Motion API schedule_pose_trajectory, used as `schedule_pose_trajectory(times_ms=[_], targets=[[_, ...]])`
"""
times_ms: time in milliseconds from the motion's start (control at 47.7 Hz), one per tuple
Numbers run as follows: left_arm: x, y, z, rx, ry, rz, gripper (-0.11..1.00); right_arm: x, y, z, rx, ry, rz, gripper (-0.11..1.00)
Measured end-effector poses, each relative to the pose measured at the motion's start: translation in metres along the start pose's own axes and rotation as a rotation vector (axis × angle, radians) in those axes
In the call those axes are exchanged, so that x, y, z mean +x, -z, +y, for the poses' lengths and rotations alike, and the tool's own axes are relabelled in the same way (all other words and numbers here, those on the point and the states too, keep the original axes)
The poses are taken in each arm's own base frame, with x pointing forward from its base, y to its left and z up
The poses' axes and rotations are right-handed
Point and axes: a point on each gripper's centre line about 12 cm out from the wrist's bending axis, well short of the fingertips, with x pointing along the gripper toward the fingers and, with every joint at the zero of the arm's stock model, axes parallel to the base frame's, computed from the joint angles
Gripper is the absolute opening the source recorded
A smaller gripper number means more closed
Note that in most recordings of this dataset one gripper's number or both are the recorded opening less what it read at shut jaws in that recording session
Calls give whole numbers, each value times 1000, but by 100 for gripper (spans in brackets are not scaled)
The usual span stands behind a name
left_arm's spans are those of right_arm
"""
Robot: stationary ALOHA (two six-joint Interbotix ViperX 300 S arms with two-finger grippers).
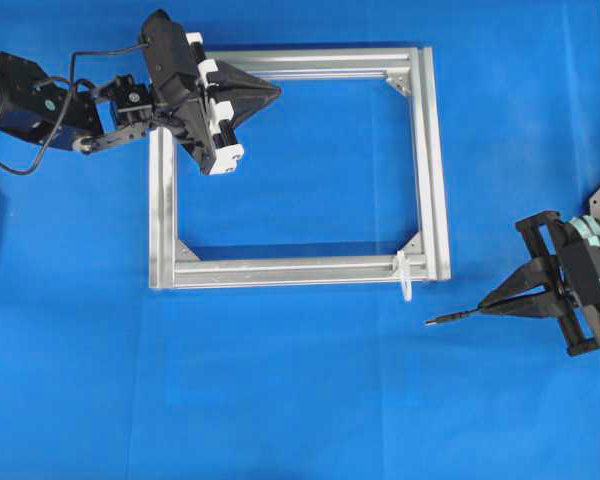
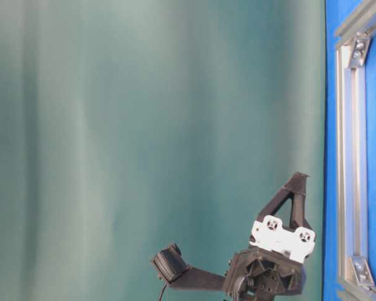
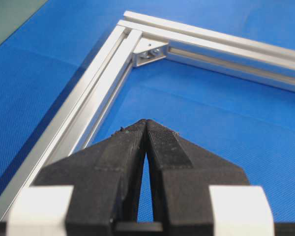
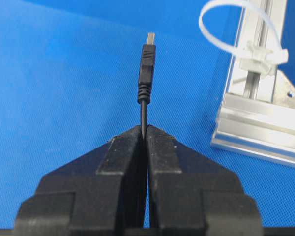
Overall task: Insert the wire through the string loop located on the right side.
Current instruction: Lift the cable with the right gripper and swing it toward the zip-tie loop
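My right gripper point(image 1: 485, 305) is shut on the wire point(image 1: 455, 317), a thin black cable whose plug end with a silvery tip sticks out to the left. In the right wrist view the wire point(image 4: 146, 73) rises straight from the pinched fingertips of the right gripper point(image 4: 144, 129). The string loop point(image 4: 233, 27), white and translucent, stands on the frame's bar up and right of the tip. From overhead the string loop point(image 1: 405, 276) is at the frame's lower right, up and left of the wire tip. My left gripper point(image 1: 277, 92) is shut and empty over the frame's top bar; its closed tips point(image 3: 146, 123) hover above the blue mat.
The rectangular aluminium frame point(image 1: 430, 160) lies on the blue mat with triangular corner brackets point(image 3: 148, 51). The table-level view shows the left arm's gripper point(image 2: 297, 182) beside the frame bar point(image 2: 349, 157) against a green backdrop.
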Motion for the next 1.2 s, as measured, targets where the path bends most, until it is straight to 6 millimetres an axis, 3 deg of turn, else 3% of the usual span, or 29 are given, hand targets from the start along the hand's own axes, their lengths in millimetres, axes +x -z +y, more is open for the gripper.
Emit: schedule_pose_trajectory(times_ms=[210,671,1195], targets=[[0,0,0,-3,-1,-2,0,0,0,-3,2,15,-2,-4],[0,0,0,-6,-1,-2,0,-4,-5,-40,83,173,-37,-4],[0,0,0,-5,0,0,0,-4,-5,-39,75,170,-39,-4]])
